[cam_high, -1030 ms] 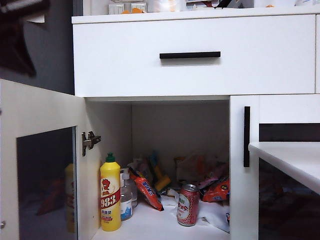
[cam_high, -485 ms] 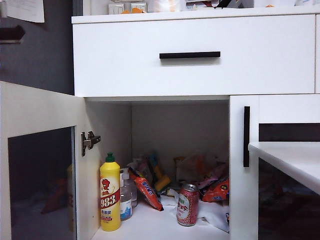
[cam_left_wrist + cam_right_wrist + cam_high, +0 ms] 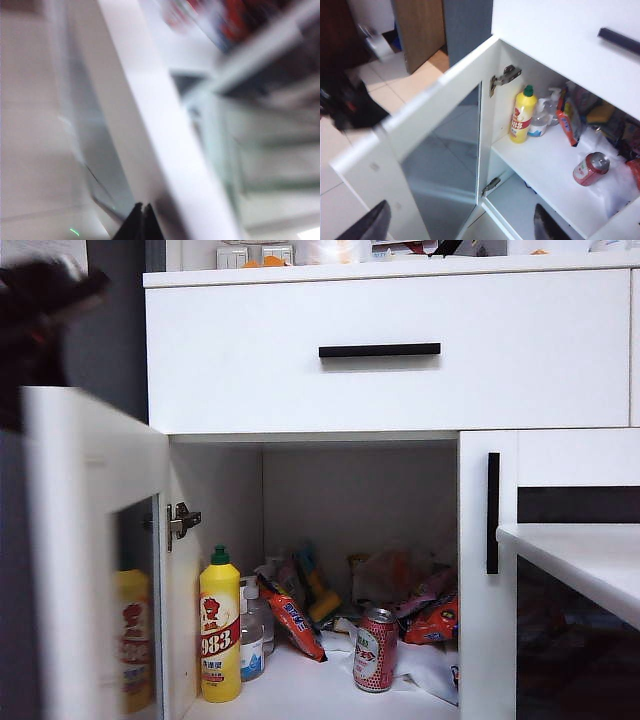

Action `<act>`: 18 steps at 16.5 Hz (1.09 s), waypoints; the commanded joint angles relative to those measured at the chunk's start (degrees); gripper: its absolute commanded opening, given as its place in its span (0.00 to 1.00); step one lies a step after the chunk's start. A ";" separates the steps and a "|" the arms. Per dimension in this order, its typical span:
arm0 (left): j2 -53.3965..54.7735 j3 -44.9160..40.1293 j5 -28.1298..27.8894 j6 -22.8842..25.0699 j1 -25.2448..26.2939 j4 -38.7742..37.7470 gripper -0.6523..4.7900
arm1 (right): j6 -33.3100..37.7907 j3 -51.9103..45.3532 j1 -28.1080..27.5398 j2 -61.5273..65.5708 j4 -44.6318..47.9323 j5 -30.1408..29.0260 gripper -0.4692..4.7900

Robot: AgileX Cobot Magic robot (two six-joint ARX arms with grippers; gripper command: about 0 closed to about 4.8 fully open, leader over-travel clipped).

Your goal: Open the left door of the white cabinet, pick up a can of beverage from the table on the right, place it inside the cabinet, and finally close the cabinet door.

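Note:
The white cabinet [image 3: 390, 350] has its left door [image 3: 95, 540] part-way open, blurred by motion. The red can of beverage [image 3: 376, 650] stands upright on the cabinet floor, also seen as the can [image 3: 590, 169] in the right wrist view. My left gripper [image 3: 143, 206] is shut with nothing in it, right beside the door's white frame [image 3: 150, 115]. Its dark arm [image 3: 350, 107] is at the outer side of the door's free edge; contact cannot be told. My right gripper [image 3: 460, 227] hangs open in front of the cabinet, holding nothing.
A yellow bottle with a green cap [image 3: 220, 625] and snack packets [image 3: 435, 618] share the cabinet floor. The narrower right door [image 3: 490, 570] is shut. The white table [image 3: 585, 560] juts in at the right. The drawer's black handle [image 3: 380, 350] is above.
The left door has swung in toward the cabinet. The dark left arm is back at the upper left, behind the door's top edge. The can has not moved.

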 commanded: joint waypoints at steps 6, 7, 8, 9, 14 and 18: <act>14.45 0.28 7.32 2.36 -0.09 32.83 0.11 | -0.61 0.22 -0.07 -0.57 -2.71 5.16 0.79; 16.33 0.57 8.24 2.38 -0.09 33.35 0.11 | -0.59 0.22 -0.07 -0.57 -2.71 6.40 0.79; 17.75 0.79 8.33 2.40 -0.46 33.75 0.11 | -0.59 0.22 -0.04 -0.55 -2.69 6.58 0.79; 19.21 0.87 8.11 2.54 -1.46 35.36 0.11 | -0.61 0.22 -0.04 -0.52 -2.84 6.60 0.79; 29.03 2.38 8.17 2.84 -4.37 50.66 0.11 | -0.59 0.17 -0.07 -0.52 -3.74 9.14 0.79; 38.71 10.84 8.17 2.95 -4.94 51.25 0.11 | -0.61 0.15 -0.07 -0.48 -5.05 13.05 0.79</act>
